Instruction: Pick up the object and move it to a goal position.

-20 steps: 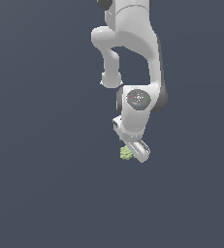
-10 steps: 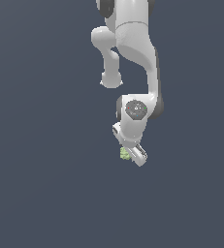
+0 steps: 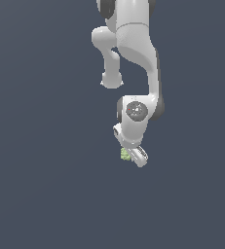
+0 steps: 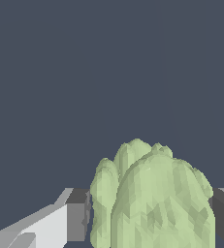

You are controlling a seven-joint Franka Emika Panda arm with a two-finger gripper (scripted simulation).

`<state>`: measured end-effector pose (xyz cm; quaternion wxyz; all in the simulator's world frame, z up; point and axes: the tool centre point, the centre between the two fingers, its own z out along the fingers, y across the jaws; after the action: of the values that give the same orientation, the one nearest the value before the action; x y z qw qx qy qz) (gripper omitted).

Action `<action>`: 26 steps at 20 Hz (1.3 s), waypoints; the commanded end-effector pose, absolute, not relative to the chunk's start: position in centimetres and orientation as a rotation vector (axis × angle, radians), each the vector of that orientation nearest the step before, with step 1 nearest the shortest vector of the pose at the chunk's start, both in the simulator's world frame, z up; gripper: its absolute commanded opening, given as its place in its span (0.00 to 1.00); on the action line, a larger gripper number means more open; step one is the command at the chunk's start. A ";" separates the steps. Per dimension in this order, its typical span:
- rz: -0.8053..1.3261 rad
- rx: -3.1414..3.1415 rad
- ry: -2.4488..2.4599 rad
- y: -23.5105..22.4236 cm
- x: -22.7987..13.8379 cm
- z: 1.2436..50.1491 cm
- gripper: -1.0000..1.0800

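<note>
The object (image 3: pixel 125 155) is a tiny pale green lumpy blob held at the tip of the white arm's gripper (image 3: pixel 133 157), in the middle of the exterior view. In the wrist view the object (image 4: pixel 152 198) fills the space between the two dark finger pads (image 4: pixel 77 213), which press on its sides. The gripper (image 4: pixel 150 215) is shut on the object. Part of the blob is hidden behind the fingers in the exterior view.
A plain dark grey-blue surface (image 3: pixel 46 185) surrounds the arm on all sides. The white arm (image 3: pixel 133 53) comes down from the top of the exterior view. No other objects show.
The wrist has turned and the arm has shifted slightly, while the green object has stayed where it was. The gripper is now shut on it.
</note>
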<state>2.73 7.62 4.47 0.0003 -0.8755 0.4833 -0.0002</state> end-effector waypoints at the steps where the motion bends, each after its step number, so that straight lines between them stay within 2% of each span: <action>1: 0.000 -2.750 1.519 7.6 2.7 4.4 0.00; 7: -0.001 -2.750 1.518 7.1 2.6 4.8 0.00; 12: 0.000 -2.750 1.518 4.7 2.1 6.1 0.00; 26: 0.001 -2.749 1.518 -8.2 -0.2 13.4 0.00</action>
<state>0.06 -6.97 12.67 0.0006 -0.8750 0.4841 0.0000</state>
